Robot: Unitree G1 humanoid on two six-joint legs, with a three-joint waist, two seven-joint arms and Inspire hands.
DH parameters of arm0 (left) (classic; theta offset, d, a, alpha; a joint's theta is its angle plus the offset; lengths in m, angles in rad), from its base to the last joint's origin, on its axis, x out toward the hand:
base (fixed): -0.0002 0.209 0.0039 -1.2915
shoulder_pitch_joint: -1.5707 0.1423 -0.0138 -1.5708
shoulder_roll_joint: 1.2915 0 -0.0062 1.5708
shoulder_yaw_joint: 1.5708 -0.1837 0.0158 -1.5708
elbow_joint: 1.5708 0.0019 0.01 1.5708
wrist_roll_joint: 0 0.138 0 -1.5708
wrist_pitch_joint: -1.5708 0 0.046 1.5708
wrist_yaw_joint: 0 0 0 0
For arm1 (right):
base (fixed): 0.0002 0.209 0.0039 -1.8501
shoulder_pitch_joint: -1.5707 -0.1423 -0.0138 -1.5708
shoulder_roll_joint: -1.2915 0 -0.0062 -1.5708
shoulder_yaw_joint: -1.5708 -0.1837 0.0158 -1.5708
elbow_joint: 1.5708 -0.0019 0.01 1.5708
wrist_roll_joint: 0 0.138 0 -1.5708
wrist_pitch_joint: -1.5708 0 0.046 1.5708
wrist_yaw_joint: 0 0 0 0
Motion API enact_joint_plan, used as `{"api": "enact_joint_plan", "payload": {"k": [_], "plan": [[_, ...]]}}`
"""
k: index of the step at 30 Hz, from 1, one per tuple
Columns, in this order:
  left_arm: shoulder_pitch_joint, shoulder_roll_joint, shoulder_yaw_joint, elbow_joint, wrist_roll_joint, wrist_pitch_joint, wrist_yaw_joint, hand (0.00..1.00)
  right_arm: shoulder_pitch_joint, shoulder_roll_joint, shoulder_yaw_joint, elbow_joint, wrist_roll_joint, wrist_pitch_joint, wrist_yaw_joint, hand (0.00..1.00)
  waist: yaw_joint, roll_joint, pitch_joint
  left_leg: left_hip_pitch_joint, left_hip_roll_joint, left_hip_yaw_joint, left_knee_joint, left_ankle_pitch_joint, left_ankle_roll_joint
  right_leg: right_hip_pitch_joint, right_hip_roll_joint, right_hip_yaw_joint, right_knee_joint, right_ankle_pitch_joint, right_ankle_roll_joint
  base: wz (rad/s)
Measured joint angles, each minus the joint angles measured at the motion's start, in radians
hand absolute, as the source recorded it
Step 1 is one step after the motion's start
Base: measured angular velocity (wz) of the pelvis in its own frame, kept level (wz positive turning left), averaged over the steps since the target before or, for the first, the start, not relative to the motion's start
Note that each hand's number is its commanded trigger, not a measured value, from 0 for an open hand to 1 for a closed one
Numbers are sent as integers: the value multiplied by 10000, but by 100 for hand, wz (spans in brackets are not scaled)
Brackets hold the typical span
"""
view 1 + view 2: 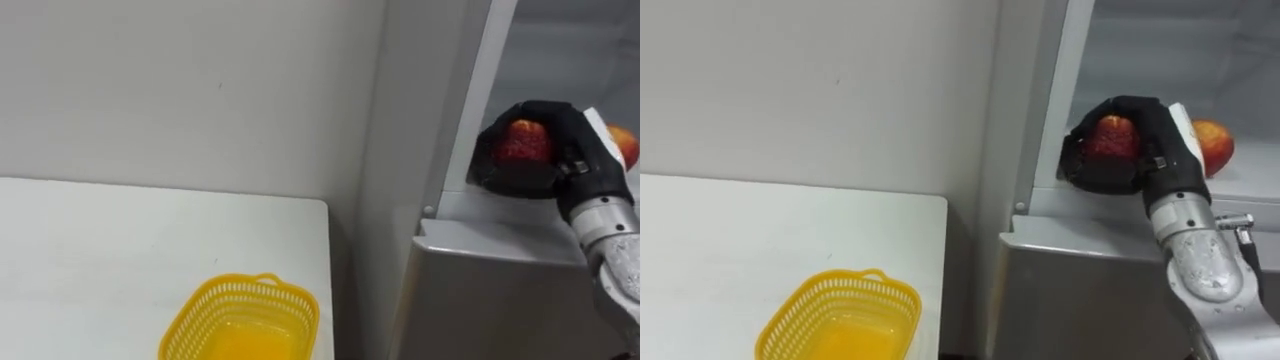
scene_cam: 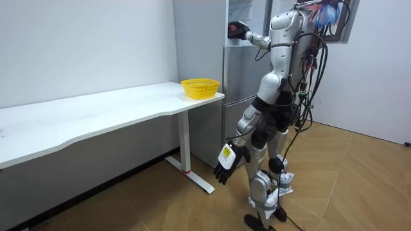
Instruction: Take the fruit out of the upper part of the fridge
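In the left eye view the red apple (image 1: pixel 522 143) is gripped by the curled fingers of the right hand (image 1: pixel 582 150) at the sill of the fridge (image 1: pixel 490 280); in the room view the left hand (image 2: pixel 225 172) hangs slack-fingered; in the right eye view a straight pull clear of the second apple (image 1: pixel 1212 145) is advised.

Light in the eye views is soft, even and dim: the wall (image 1: pixel 150 80) in the upper left reads grey, the counter (image 1: pixel 120 250) at lower left paler, with a dark band of shadow at centre between it and the fridge (image 1: pixel 400 150). The black right hand (image 1: pixel 580 150) at upper right shows little shading. The room view is brighter, with soft shadow under the counter at lower left and a sheen on the floor (image 2: pixel 359 186).
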Motion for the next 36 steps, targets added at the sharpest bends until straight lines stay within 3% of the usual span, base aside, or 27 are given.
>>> {"api": "enact_joint_plan", "payload": {"k": [4,9,11,15,19,26,32,36], "plan": [[-131,-100,-261,400,-56,-172,264,0,639,334,7,-1144,-749,1,-513,100,3,82,55,54,29,146,2,2,-4,-2,16,102,6,0,-3,-11],[-159,-262,-278,585,-94,-317,368,0,1251,1344,2,-2709,-1547,-69,-1361,100,-155,184,77,-13,29,211,-37,-8,-2,-76,29,190,16,18,-27,-5],[-147,-314,-307,590,-105,-512,467,0,1521,1482,33,-3302,-1709,-346,-1702,100,-131,269,98,34,25,212,-50,-8,-2,-37,31,211,10,22,-29,0],[-88,-431,-601,719,-122,-795,684,0,2084,1871,259,-4550,-2781,-1041,-2488,100,-129,478,46,96,16,213,-75,-7,0,20,25,205,11,23,-28,0],[-195,-468,-1062,1021,-120,-877,690,0,2255,2087,529,-5019,-3592,-1470,-3072,100,-209,638,82,231,28,209,-165,-7,-2,135,33,197,27,21,-29,0],[-215,-488,-1077,1193,-718,-878,631,0,2684,2396,758,-5765,-5195,-1578,-3215,100,-213,645,57,192,18,216,-154,-1,-8,88,29,215,30,18,-34,0],[-436,-465,-1376,1482,-785,-885,628,0,3057,2415,1897,-6302,-5945,-1677,-3184,100,-177,518,-25,69,18,185,-155,2,-8,-21,34,204,36,19,-34,1],[-885,-421,-1675,1955,-781,-1068,610,0,3085,2348,2572,-6292,-6544,-1789,-2917,100,137,426,30,118,21,199,-174,2,-9,26,40,216,35,19,-33,0]]}}
